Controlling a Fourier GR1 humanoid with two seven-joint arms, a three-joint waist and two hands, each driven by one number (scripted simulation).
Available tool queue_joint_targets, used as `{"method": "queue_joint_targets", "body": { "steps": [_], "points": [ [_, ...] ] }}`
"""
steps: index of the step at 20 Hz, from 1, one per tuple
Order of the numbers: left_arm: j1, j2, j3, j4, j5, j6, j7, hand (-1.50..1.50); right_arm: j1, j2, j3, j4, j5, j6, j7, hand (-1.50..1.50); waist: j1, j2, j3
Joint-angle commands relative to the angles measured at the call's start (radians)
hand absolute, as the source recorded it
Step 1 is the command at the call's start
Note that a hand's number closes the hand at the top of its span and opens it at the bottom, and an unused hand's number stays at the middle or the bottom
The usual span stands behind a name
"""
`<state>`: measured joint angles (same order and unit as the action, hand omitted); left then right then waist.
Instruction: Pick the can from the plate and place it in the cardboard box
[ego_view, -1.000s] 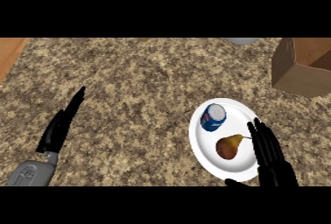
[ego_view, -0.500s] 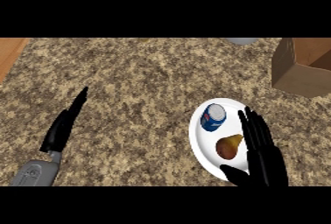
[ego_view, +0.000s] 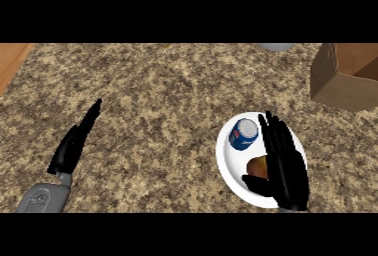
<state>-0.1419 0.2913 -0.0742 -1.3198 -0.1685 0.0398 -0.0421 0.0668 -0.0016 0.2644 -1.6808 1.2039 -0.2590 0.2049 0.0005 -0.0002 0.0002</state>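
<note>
Over the plate (ego_view: 230, 172), the straight-fingered, empty right hand (ego_view: 284, 167) partly hides a brown fruit (ego_view: 257, 165) beside the can (ego_view: 244, 134).

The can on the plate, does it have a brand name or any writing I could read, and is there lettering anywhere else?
Can: blue with a red and white mark, but no letters can be read.
Plate: no text.
Cardboard box: no text shows.
Counter: none.

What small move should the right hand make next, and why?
Probably shift slightly left and curl its fingers round the can. The right hand is open over the plate, just right of the can, covering part of a brown fruit. The cardboard box waits at upper right.
</note>
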Motion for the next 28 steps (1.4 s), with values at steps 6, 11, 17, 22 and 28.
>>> {"method": "queue_joint_targets", "body": {
  "steps": [6, 11, 17, 22, 28],
  "points": [
    [0.031, -0.069, 0.015, 0.026, -0.065, -0.011, -0.056, 0.00, -0.098, -0.002, -0.055, 0.112, -0.037, 0.008, -0.018, -1.50, 0.000, 0.000, 0.000],
    [0.024, -0.022, 0.078, -0.072, -0.042, -0.089, 0.040, 0.00, -0.161, 0.002, -0.008, 0.138, -0.054, 0.031, 0.043, -1.50, 0.001, 0.000, 0.000],
    [0.023, -0.076, 0.075, 0.013, -0.081, -0.069, -0.049, 0.00, -0.194, -0.015, -0.086, 0.274, -0.114, -0.046, -0.067, -1.50, 0.001, 0.000, 0.000],
    [-0.061, -0.086, 0.078, 0.019, -0.112, -0.058, 0.041, 0.00, -0.256, 0.001, -0.036, 0.394, -0.103, -0.089, -0.036, -1.50, 0.001, 0.001, 0.000],
    [0.036, -0.069, 0.097, -0.003, -0.098, -0.075, -0.055, 0.00, -0.219, -0.003, 0.005, 0.363, 0.079, -0.208, -0.038, 1.50, 0.003, 0.001, 0.000]
  ]
}}
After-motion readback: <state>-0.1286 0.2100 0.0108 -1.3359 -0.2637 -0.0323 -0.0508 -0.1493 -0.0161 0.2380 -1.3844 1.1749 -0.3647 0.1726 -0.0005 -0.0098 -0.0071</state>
